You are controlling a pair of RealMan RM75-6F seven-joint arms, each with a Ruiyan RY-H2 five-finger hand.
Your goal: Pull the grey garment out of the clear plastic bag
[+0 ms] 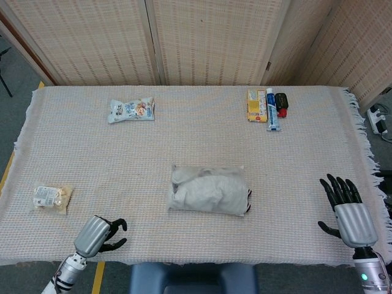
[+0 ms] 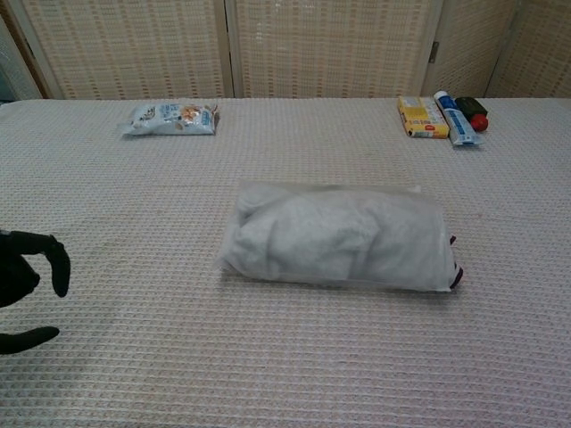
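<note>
Left hand (image 2: 27,287) cut off by chest view's left edge, only dark fingertips showing, right hand (image 1: 347,211) outside chest view, snack packet (image 1: 131,110) print too small to read

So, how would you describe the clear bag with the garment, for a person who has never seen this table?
On the cloth-covered table, look at the middle, nearer the robot's edge. There lies the clear plastic bag stuffed with a crumpled grey garment. It is the biggest, palest item, unlike the small printed packets elsewhere.

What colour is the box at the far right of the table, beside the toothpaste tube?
Yellow-orange box, clearest in the chest view.
</note>
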